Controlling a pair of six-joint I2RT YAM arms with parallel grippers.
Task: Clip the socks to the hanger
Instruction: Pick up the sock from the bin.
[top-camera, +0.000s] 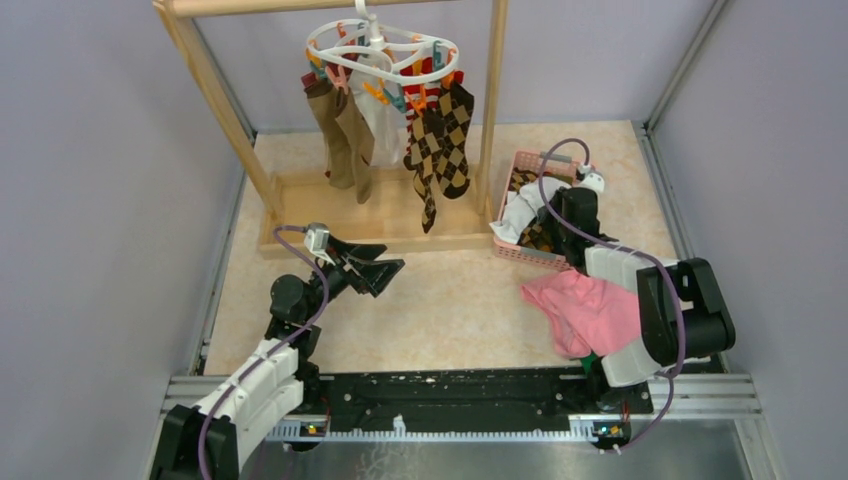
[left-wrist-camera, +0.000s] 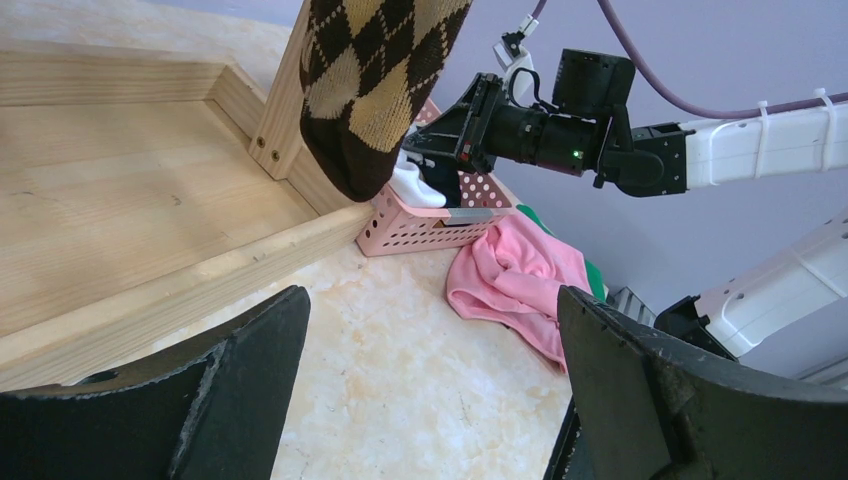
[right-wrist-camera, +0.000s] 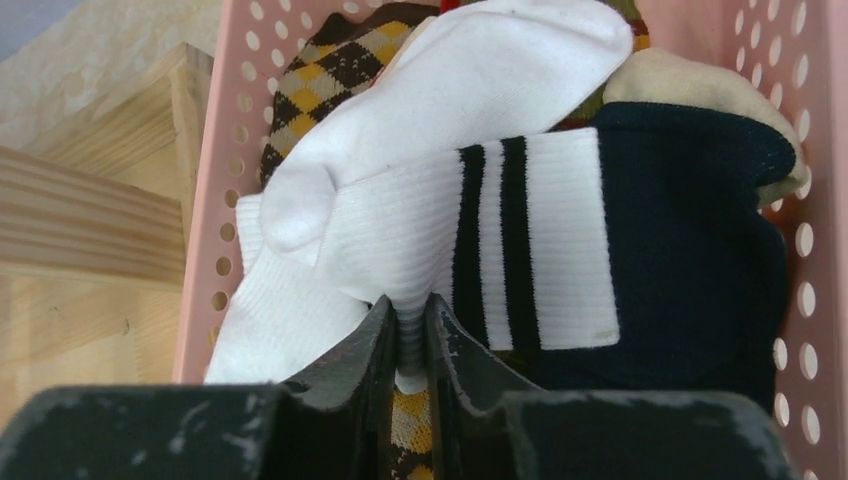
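1. Right tool (right-wrist-camera: 408, 335): jaws closed on a fold of the white ribbed sock (right-wrist-camera: 385, 240), which lies in the pink basket (right-wrist-camera: 215, 200).
2. Left tool (left-wrist-camera: 430, 350): jaws wide apart, empty, above the surface (left-wrist-camera: 400, 400).
3. Hanger (top-camera: 385, 45) hooked on the wooden rack (top-camera: 225, 110); brown socks (top-camera: 340, 125) and argyle socks (top-camera: 445, 135) clipped beneath.

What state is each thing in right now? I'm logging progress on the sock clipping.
hanger: hung on the wooden rack, carrying clipped socks
pink basket: holds loose socks
white ribbed sock: in the basket, pinched
right gripper: shut on that sock
left gripper: open, empty
pink cloth: crumpled beside the basket
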